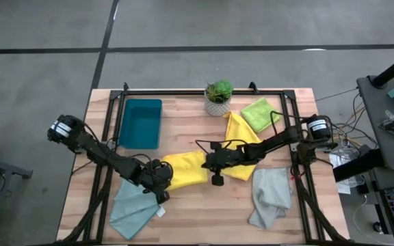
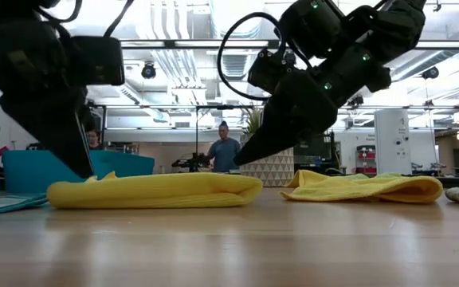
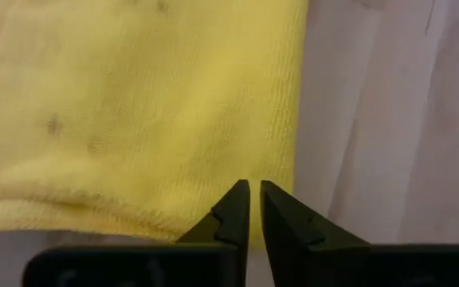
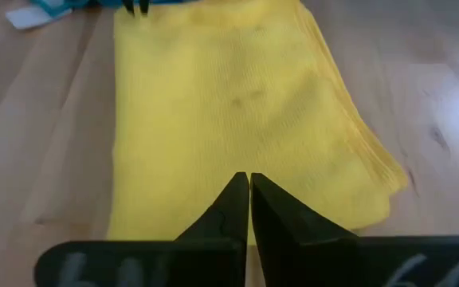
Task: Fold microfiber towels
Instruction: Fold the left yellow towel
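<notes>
A folded yellow towel (image 1: 185, 169) lies flat on the wooden table (image 1: 204, 205), a low pad in the low view (image 2: 158, 191). My left gripper (image 1: 164, 183) is shut, slanting down at the towel's left end (image 2: 86, 171), over its hemmed edge (image 3: 134, 211). My right gripper (image 1: 202, 162) is shut and hangs just above the towel's right end (image 2: 241, 162), clear of it. A second yellow towel (image 1: 241, 133) lies crumpled under the right arm. A lime green towel (image 1: 258, 113), a pale grey towel (image 1: 269, 198) and a light teal towel (image 1: 134, 205) lie spread around. My left gripper stands with its shut fingertips (image 3: 237, 199) at the folded yellow towel's left edge, slanting down from the table's left. I see no cloth between the fingers. Whether the tips touch the towel I cannot tell.
A dark teal tray (image 1: 140, 123) stands at the back left and a potted plant (image 1: 217, 96) at the back middle. A black frame (image 1: 183, 92) runs along the table's far and side edges. A person (image 2: 224, 151) stands in the room beyond.
</notes>
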